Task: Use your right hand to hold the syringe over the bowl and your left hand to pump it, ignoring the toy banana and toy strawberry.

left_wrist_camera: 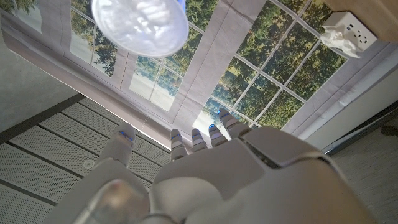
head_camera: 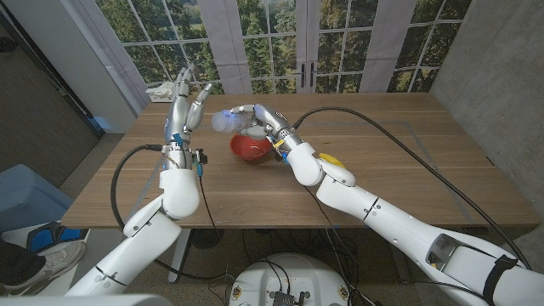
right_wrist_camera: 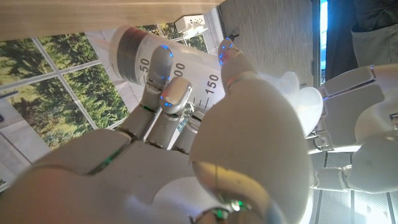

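I'm looking down at a wooden table (head_camera: 382, 170) set before tall paned windows with green trees behind them. At the left of the head view my left hand (head_camera: 185, 100) is raised above the table's upper-left part, fingers spread and pointing up toward the windows, grasping nothing. In the left wrist view the same hand (left_wrist_camera: 230, 174) shows its palm side, fingertips apart, with the round translucent end of the syringe (left_wrist_camera: 140, 25) in the frame's upper left, apart from the fingers.

Moving right, near the centre of the head view, the syringe (head_camera: 226, 121) lies roughly level, its pale rounded end pointing toward my left hand, with a gap between them. My right hand (head_camera: 262, 119) is wrapped around its barrel, just above the red bowl (head_camera: 252, 148), which sits on the table at centre. In the right wrist view the right hand (right_wrist_camera: 186, 124) has its fingers curled over the barrel of the syringe (right_wrist_camera: 180, 59), where printed marks 50 and 150 and a dark plunger seal are visible.

Further right, a yellow toy banana (head_camera: 328, 159) peeks out from behind my right forearm, just right of the bowl.
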Robot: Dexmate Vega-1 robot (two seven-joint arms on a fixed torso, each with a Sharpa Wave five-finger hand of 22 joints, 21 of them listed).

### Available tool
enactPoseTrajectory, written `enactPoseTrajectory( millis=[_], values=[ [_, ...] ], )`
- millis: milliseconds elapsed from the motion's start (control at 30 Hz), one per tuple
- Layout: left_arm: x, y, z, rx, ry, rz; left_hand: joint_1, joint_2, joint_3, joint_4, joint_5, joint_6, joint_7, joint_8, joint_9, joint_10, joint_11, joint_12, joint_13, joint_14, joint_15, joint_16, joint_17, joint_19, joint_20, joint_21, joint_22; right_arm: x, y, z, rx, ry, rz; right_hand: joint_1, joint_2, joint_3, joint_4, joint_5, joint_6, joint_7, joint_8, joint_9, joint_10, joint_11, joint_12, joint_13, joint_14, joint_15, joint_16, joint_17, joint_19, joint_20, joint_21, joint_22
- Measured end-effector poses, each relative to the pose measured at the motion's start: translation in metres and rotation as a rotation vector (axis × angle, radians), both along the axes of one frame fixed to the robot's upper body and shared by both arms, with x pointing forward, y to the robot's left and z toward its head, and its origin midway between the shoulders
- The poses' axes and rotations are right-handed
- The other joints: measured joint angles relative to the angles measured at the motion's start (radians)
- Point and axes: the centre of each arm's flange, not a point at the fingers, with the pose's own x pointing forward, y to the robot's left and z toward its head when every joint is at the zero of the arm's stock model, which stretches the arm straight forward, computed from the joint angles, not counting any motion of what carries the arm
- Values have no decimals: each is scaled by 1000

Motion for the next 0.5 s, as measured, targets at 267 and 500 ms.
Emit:
enactPoseTrajectory(
  millis=[267, 500],
  values=[
    [5, 3, -3, -30, 36, -129, 0, 0, 0, 0, 0, 0, 0, 0, 0, 0, 0, 0, 0, -2, -2, -4, -3, 0, 0, 0, 0, 6, -10, 4, 25, -49, -12, 0, 0, 0, 0, 0, 0, 0, -1, 0, 0, 0, 0, 0, 0, 0, 0, 0, 0, 0, 0, -5],
    [11, 6, -5, -59, 73, -235, 0, 0, 0, 0, 0, 0, 0, 0, 0, -4, 4, 0, 0, -7, 0, -4, -3, 0, 0, 0, 0, 13, -19, 7, 35, -93, -31, 0, 0, 0, 0, 0, 0, 0, 2, 0, 0, 0, 0, 0, 0, 0, 0, 0, 1, 0, 0, -9]
  ],
)
